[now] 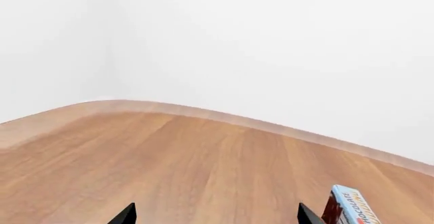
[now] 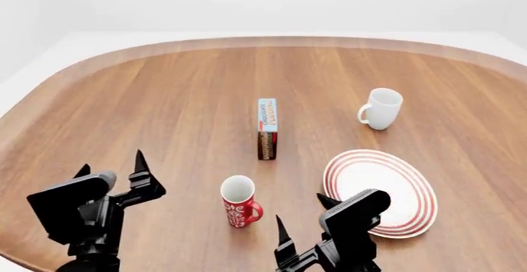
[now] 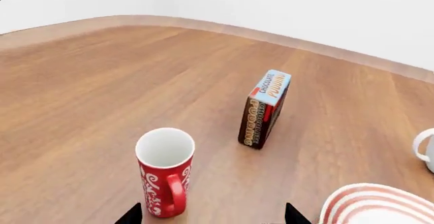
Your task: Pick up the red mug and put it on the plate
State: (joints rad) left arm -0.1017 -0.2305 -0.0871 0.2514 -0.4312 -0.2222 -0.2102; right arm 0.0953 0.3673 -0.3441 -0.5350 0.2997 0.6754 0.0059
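The red mug (image 2: 239, 201) with a white pattern stands upright on the table near the front, handle toward the right; it also shows in the right wrist view (image 3: 164, 171). The plate (image 2: 381, 192) with red rings lies to its right, partly behind my right arm; its rim shows in the right wrist view (image 3: 377, 203). My right gripper (image 2: 303, 224) is open and empty, just short of the mug (image 3: 213, 215). My left gripper (image 2: 111, 166) is open and empty at the front left, over bare table (image 1: 215, 215).
A chocolate pudding box (image 2: 267, 127) stands on edge in the middle of the table (image 2: 165, 99); it also shows in the right wrist view (image 3: 265, 109) and left wrist view (image 1: 350, 206). A plain white mug (image 2: 381, 108) stands behind the plate.
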